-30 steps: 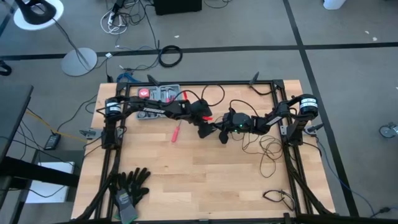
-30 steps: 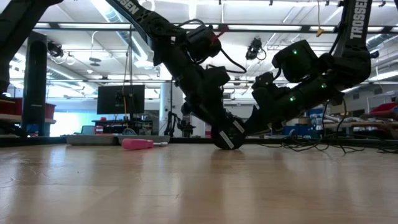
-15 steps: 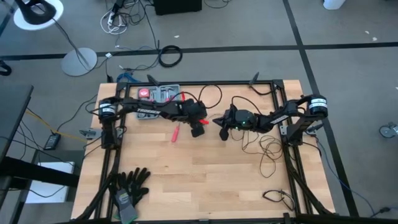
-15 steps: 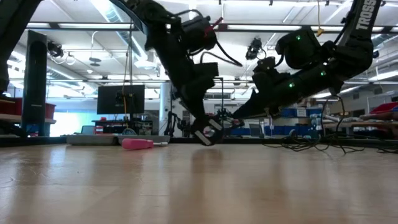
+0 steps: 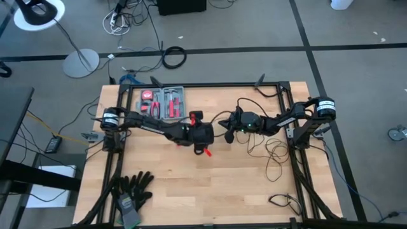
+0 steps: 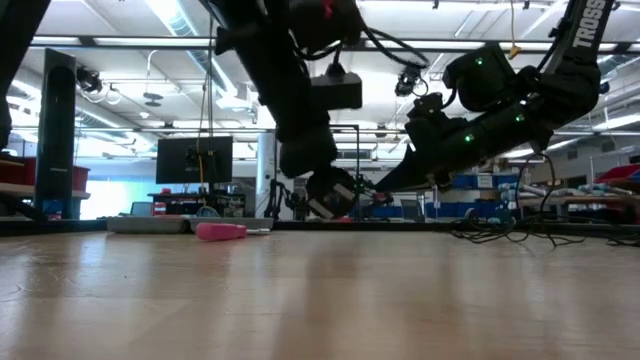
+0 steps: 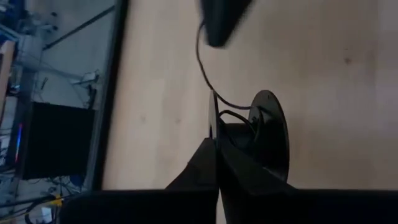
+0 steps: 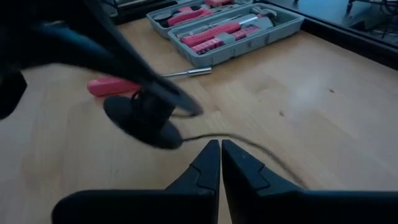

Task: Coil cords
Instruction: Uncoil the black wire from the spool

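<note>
Two grippers meet near the desk's (image 5: 191, 184) middle: the left gripper (image 7: 216, 163) has its fingers pressed together on the cords' (image 5: 275, 152) round black puck (image 7: 268, 142), while the right gripper (image 8: 221, 163), just beside it, has its fingers closed with the thin wire running past them. Loose wire loops lie beyond the right gripper. Behind the puck, a grey tray (image 5: 161, 102) holds pink-handled tools.

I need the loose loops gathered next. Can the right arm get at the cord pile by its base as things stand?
Probably yes. The loose cord loops lie on bare table just beside the right gripper, with nothing over them. The left gripper, shut on the puck, sits on the other side.
</note>
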